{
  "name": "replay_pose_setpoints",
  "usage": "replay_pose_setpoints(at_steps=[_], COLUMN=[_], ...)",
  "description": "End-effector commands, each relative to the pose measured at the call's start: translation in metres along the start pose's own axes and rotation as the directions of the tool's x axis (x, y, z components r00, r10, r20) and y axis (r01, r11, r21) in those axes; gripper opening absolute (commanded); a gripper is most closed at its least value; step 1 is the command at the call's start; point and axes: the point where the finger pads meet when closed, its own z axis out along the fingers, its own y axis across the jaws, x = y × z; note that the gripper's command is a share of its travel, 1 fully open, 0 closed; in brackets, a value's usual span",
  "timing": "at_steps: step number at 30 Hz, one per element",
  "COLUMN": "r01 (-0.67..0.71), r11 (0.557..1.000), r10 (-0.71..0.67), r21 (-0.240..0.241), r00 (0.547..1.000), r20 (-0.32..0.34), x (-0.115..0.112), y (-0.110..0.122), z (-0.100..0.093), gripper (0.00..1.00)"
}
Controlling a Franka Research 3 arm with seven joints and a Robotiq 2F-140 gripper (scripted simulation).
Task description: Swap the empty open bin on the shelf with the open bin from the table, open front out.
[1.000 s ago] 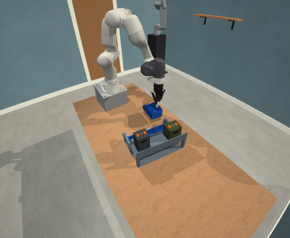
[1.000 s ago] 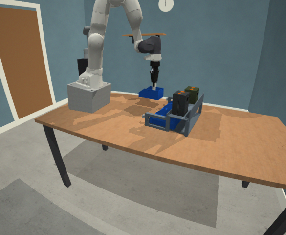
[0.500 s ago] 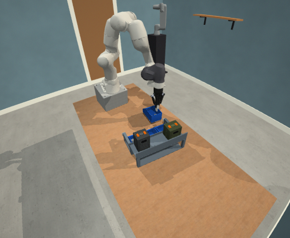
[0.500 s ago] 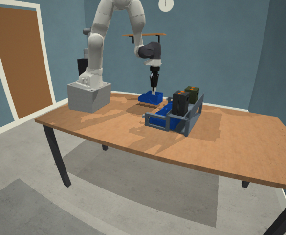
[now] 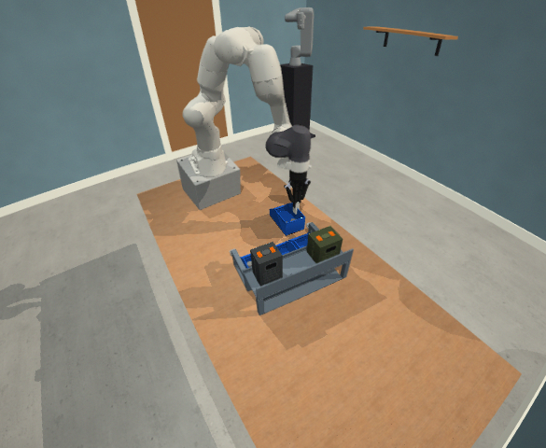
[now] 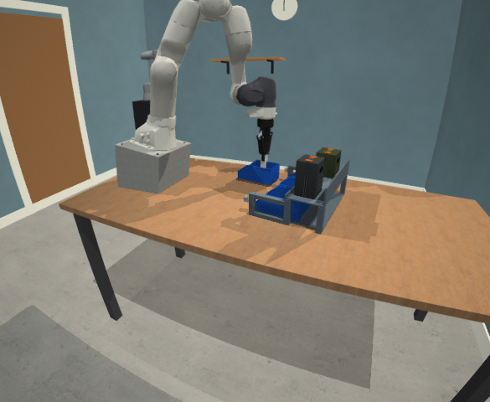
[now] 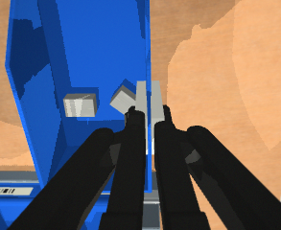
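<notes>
My gripper [image 5: 296, 208] [image 6: 263, 163] [image 7: 148, 95] is shut on one side wall of a blue open bin [image 5: 294, 226] [image 6: 253, 174] [image 7: 92, 43]. Grey parts [image 7: 81, 105] [image 7: 123, 101] lie in it. The bin looks about level, on the robot's side of the grey shelf [image 5: 301, 278] [image 6: 335, 194] [image 7: 11, 176], low over the table top [image 5: 359, 376] [image 6: 409, 242] or touching it; I cannot tell which. Its low, open front faces the shelf. More blue bins [image 5: 287, 247] [image 6: 270, 209] [image 7: 1, 211] stand in the shelf, partly hidden. Which one is empty is too small to tell.
A dark grey case [image 5: 266, 270] [image 6: 305, 179] and a green case [image 5: 317, 249] [image 6: 331, 166] stand on the shelf's upper board, above the bins' rear ends. The shelf's near rail runs close to the held bin's low, open front. The robot's base block [image 5: 215, 188] [image 6: 136, 168] stands farther back.
</notes>
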Motion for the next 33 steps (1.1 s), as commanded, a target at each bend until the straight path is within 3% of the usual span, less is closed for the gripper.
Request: replay_pose_setpoints(at_steps=[1,33], r01=[-0.008,-0.008], r11=[1.000,1.000], r10=[0.008,0.008], r21=[-0.013,-0.013], r00=[1.000,1.000], r20=[0.013,0.013], x=[-0.0060,-0.0092], y=[0.0042,0.0037], z=[-0.0002,0.0000], gripper=[0.00,0.00])
